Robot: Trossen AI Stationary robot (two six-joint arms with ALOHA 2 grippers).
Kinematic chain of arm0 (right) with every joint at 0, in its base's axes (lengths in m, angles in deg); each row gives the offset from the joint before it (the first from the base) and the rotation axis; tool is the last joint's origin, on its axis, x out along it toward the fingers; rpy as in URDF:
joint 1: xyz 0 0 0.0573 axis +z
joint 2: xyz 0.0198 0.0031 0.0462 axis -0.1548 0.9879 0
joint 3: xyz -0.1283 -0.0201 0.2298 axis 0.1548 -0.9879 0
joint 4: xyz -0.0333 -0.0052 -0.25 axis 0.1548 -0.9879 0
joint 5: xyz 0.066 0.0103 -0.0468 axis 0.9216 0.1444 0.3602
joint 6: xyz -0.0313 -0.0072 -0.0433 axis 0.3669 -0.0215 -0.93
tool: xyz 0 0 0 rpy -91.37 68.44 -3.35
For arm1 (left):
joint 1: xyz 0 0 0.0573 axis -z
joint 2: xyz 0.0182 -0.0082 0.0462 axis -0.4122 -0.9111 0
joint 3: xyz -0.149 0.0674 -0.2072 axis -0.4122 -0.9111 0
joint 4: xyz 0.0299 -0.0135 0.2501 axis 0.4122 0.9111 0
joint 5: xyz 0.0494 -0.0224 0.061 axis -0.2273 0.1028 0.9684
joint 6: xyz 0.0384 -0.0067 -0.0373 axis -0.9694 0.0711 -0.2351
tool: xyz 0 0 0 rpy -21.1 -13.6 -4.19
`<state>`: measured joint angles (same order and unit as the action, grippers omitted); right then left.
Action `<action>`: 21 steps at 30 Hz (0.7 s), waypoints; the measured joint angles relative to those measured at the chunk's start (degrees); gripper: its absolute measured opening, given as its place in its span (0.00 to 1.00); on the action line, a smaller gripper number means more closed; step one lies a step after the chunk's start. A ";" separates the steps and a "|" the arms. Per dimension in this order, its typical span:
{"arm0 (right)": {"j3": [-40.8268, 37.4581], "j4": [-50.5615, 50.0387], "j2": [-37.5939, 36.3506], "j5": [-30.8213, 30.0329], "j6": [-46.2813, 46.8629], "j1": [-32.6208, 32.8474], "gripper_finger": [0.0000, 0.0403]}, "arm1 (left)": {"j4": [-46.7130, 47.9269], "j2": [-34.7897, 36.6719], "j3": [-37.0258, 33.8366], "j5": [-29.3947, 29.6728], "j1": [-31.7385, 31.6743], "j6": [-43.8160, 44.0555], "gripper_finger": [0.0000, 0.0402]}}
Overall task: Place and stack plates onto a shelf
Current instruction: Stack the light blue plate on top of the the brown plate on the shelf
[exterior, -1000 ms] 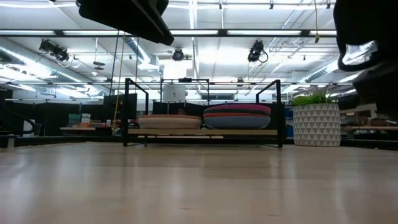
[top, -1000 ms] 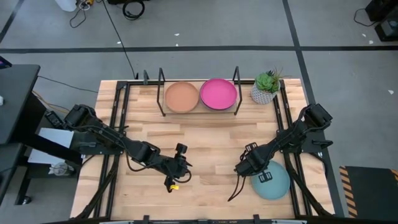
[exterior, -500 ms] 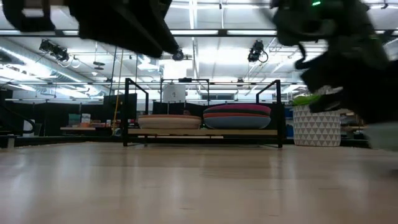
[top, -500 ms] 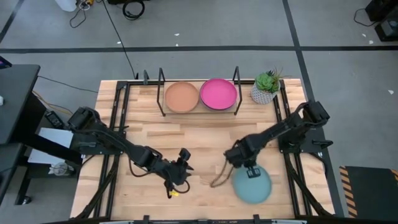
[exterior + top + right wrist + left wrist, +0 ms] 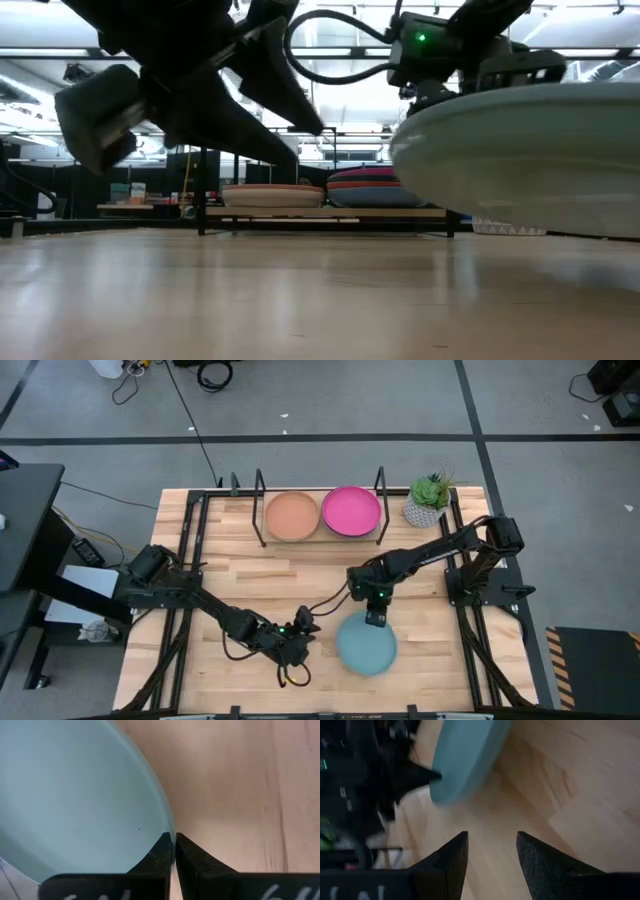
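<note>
A light teal plate [image 5: 366, 644] hangs over the near middle of the table; in the low view the plate [image 5: 530, 150] is clear of the wood. My right gripper [image 5: 377, 618] is shut on its far rim. My left gripper [image 5: 300, 628] hovers open just left of the plate, touching nothing; its wrist view shows the plate [image 5: 465, 755] ahead of the fingers. The shelf [image 5: 320, 538] stands at the far edge and carries a tan-orange-topped stack [image 5: 292, 516] and a pink-topped stack [image 5: 351, 510]. The low view shows both stacks resting on the shelf plank [image 5: 325, 212]. My right gripper pinches the light teal plate's far rim [image 5: 162, 827] between its two fingers [image 5: 162, 852], one inside the plate and one outside. The fingers come from above, pointing down. The plate is lifted clear of the table and sits about level in the hold.
A potted plant [image 5: 428, 500] in a white pot stands right of the shelf at the far right corner. Black frame rails [image 5: 185, 560] run along the table's left and right sides. Bare wood [image 5: 320, 575] lies between the shelf and the grippers.
My right gripper has carried the light teal plate from the near right corner toward the table's left, to the near middle, after shutting on it. My left gripper has shifted right, toward the plate.
</note>
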<state>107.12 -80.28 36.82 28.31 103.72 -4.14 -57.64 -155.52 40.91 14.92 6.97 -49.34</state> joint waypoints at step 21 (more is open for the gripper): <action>0.00 7.37 0.00 1.79 3.30 -2.52 0.05 | -21.44 -7.60 0.04 -2.90 -4.91 -22.14 0.41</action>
<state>107.12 -72.91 36.82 30.10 107.02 -6.66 -79.08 -163.12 40.96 12.03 2.06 -71.48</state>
